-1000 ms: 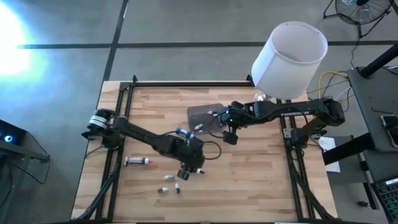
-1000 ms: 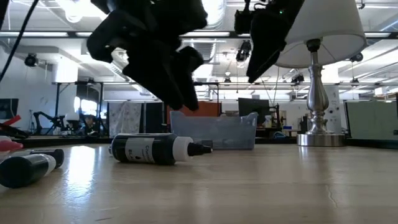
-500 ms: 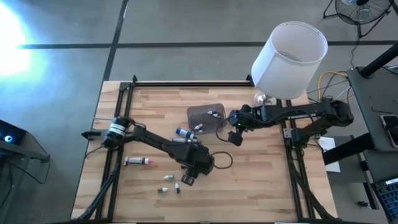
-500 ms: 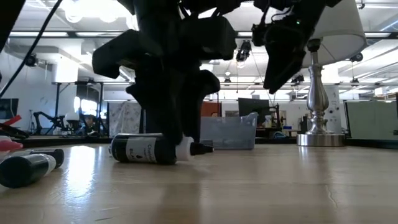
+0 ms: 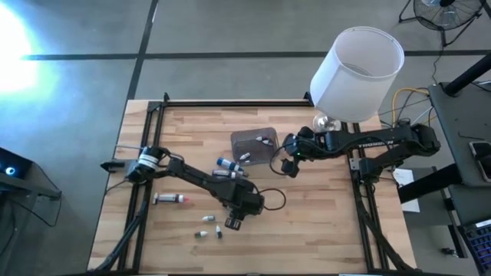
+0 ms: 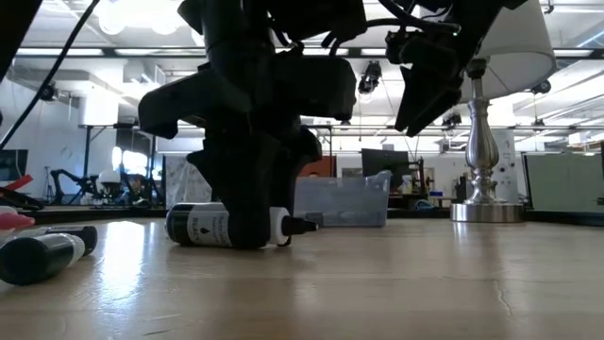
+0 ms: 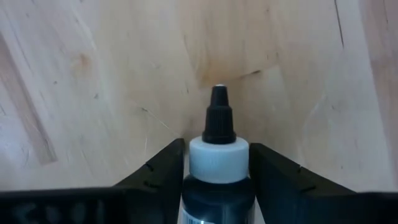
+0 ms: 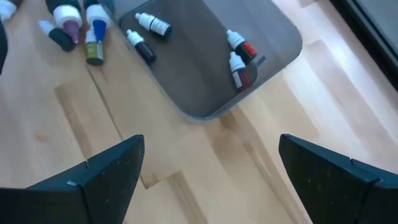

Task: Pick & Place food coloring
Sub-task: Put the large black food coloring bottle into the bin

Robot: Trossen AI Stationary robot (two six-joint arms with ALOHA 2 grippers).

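Left pincer down on the tabletop, fingers either side of a black-tipped food coloring bottle lying there; grip not clear. Right pincer spread wide, empty, above the grey tub with four small bottles inside.

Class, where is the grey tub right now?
In the high view the grey tub sits on the wooden table near its far middle, just left of the open right gripper, with loose food coloring bottles at its near-left corner.

On my wooden tabletop I see scattered food coloring bottles, a grey tub and a lamp.
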